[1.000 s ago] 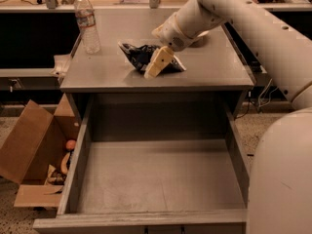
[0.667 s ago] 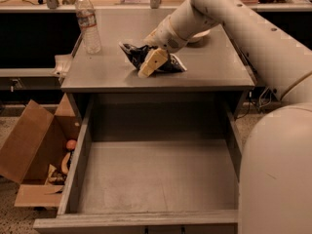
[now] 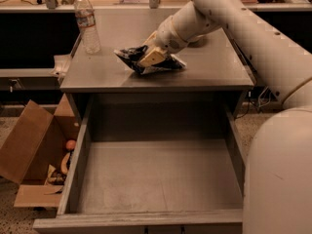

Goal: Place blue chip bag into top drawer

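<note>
The blue chip bag (image 3: 127, 55) lies crumpled on the grey cabinet top (image 3: 209, 62), near its front edge and left of the middle. My gripper (image 3: 150, 58) comes in from the upper right and sits right on the bag, covering its middle. The top drawer (image 3: 156, 179) is pulled fully open below the cabinet top, and its flat grey bottom is bare.
A clear water bottle (image 3: 87, 23) stands at the back left of the cabinet top. An open brown cardboard box (image 3: 29, 145) with some small items sits on the floor left of the drawer. My arm and body fill the right side.
My gripper has shifted slightly left over the bag. The bag's left end now sits a little lower; the drawer has not moved.
</note>
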`<state>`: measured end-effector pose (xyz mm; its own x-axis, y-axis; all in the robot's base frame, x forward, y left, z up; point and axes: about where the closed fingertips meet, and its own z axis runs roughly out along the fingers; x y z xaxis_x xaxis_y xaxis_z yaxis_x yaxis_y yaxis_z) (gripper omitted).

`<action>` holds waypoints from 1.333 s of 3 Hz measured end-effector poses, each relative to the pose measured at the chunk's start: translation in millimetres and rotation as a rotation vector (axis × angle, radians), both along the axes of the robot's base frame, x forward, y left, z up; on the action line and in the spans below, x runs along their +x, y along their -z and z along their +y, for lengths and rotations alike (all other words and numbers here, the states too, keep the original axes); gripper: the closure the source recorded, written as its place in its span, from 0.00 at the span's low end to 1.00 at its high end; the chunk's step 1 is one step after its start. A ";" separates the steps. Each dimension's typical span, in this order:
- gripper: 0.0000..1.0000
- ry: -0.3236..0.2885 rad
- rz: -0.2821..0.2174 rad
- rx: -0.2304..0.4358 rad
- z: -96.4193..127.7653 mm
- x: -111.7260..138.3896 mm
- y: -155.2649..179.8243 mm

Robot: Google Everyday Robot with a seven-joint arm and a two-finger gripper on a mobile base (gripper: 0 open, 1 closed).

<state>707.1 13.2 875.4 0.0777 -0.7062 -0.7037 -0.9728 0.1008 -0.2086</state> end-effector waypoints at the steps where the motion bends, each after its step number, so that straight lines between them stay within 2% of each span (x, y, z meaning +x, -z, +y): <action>1: 0.89 -0.022 -0.090 0.091 -7.3 -25.3 -38.6; 2: 1.00 -0.030 -0.222 0.174 -30.3 -65.3 -90.2; 3: 1.00 -0.020 -0.256 0.191 -46.5 -75.5 -101.4; 4: 1.00 -0.020 -0.256 0.191 -46.5 -75.5 -101.4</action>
<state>631.6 -33.3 976.8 0.2823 -0.5596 -0.7792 -0.8932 0.1429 -0.4263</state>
